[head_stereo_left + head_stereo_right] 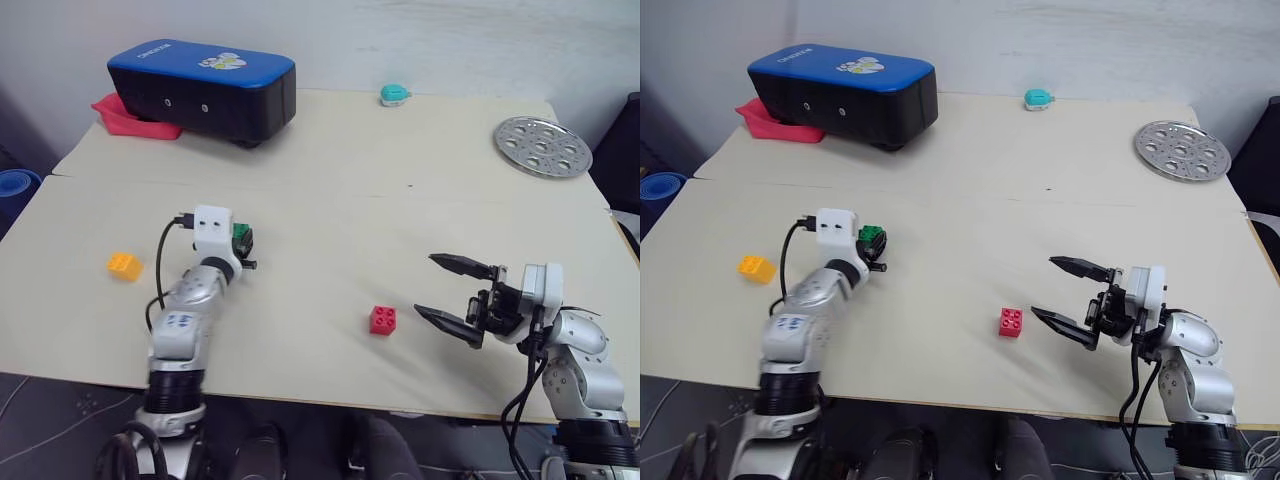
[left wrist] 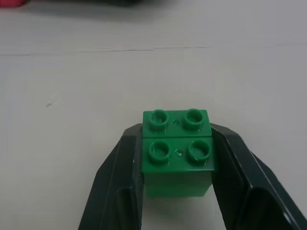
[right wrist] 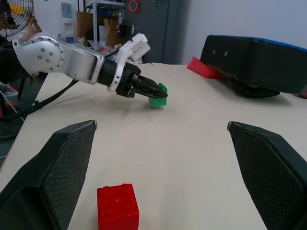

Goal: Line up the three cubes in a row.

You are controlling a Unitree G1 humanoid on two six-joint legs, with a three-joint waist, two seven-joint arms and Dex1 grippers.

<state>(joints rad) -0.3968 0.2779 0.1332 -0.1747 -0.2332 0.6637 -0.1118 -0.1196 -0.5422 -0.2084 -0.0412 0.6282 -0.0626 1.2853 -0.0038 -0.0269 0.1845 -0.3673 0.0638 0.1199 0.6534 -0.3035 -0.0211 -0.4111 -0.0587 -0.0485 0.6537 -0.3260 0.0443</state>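
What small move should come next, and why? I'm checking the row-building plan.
Probably lift the green cube, since the left gripper is shut on it, and carry it toward the red cube. The orange-yellow cube lies apart on the table, and the right gripper hangs open beside the red one.

Glossy moulded plastic on the green cube (image 2: pixel 176 153), red cube (image 3: pixel 118 207) and orange-yellow cube (image 1: pixel 125 265), studs smooth. Matt, pale, faintly creased covering over the desk (image 1: pixel 330 210). Finely textured matt black fingers (image 3: pixel 45 179) on the right tool (image 1: pixel 452 292). Dull silvery dimpled metal on the round tray (image 1: pixel 543 147).
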